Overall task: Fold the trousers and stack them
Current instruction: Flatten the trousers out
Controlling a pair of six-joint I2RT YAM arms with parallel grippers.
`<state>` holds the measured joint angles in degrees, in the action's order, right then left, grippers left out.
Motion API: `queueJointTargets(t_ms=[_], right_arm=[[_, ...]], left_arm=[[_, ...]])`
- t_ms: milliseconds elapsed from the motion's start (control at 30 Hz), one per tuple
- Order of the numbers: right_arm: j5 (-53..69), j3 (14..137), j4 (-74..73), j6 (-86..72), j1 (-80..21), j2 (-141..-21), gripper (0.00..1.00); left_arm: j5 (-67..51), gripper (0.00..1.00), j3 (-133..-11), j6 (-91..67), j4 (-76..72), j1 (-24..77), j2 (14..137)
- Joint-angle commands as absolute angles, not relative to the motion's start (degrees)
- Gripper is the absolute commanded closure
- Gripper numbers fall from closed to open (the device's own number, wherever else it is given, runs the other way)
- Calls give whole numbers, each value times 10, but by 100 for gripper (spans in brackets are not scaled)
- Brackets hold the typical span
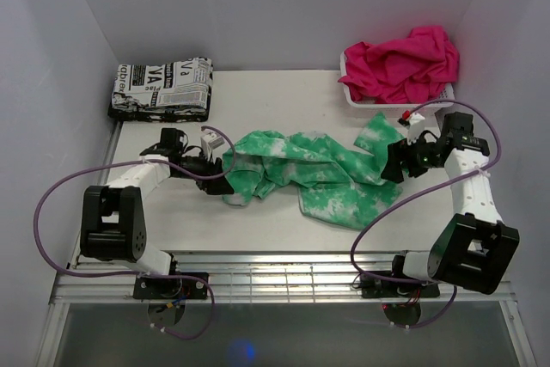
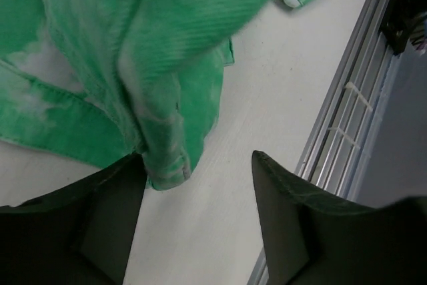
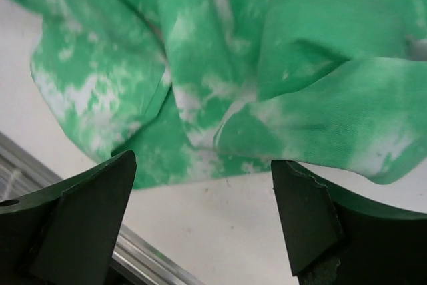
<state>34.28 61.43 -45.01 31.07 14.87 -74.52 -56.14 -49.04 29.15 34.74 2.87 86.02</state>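
Trousers [image 1: 318, 174]: lying crumpled across the middle of the frame. Left gripper [image 2: 197, 158]: holding jaws spread at their left end, a hem just beside one finger. Right gripper [image 3: 203, 161]: holding jaws wide apart at their right end, gripping nothing.

Trousers [image 1: 318, 174] strewn across mid bench [image 1: 284, 96], bare strip along near edge, open far middle between folded newsprint cloth [image 1: 161, 88] at left corner and pink cloth [image 1: 402, 66] heaped in basket [image 1: 361, 103] at right
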Motion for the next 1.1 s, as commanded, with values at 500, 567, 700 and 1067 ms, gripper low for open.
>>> queueJointTargets(t_ms=[500,567,700,1067], right_arm=[[240,389,-514,548,-129,-646,16],[232,382,-480,524,-139,-670,16],[217,381,-410,498,-169,-719,19],[147,436,-428,497,-189,-681,92]], left_arm=[[-526,100,-562,87,246,-23,874],[-527,100,-569,84,251,-45,876],[-516,100,-582,100,278,-73,880],[-434,100,-668,235,381,-142,852]])
